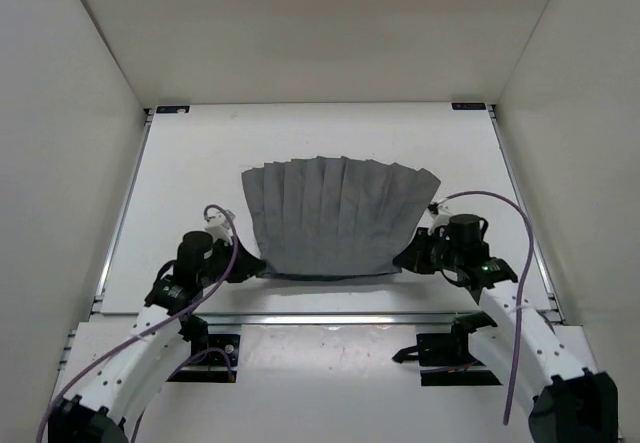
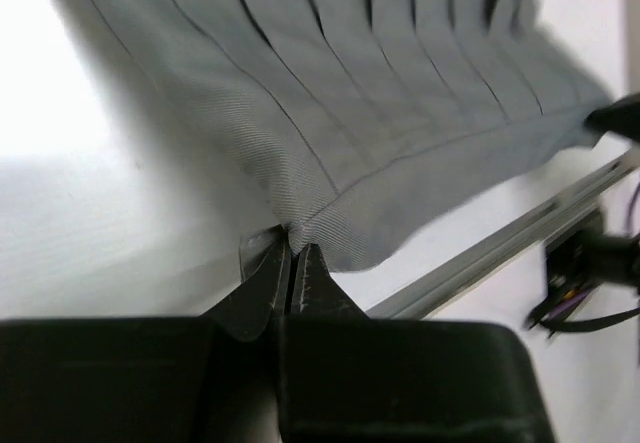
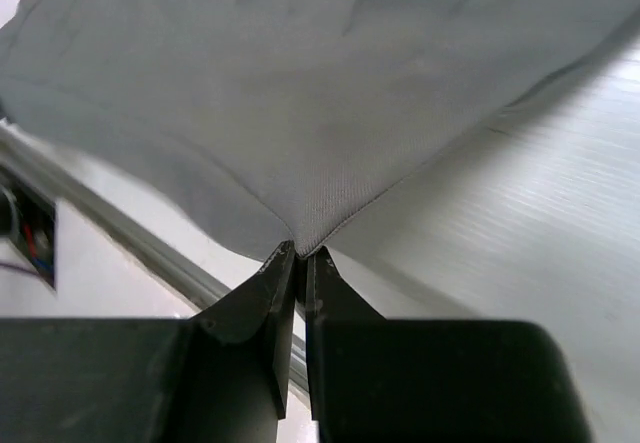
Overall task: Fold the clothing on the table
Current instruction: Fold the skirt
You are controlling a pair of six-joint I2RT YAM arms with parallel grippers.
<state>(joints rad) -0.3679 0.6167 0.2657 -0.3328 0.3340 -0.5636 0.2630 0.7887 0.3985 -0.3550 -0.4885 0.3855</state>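
skirt (image 1: 335,218) spread in the middle of the table (image 1: 190,163), pleats fanning toward the far side, waistband nearest the arms. left gripper (image 2: 292,253) clamped on the near-left corner, with fabric pinched between closed jaws. right gripper (image 3: 300,253) same on the near-right corner. Both corners look slightly raised.

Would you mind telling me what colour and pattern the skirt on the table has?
The skirt is dark grey with pleats; top view shows it best.

A lab test cell: plain white walls (image 1: 70,163) box in a railed table (image 1: 200,178)
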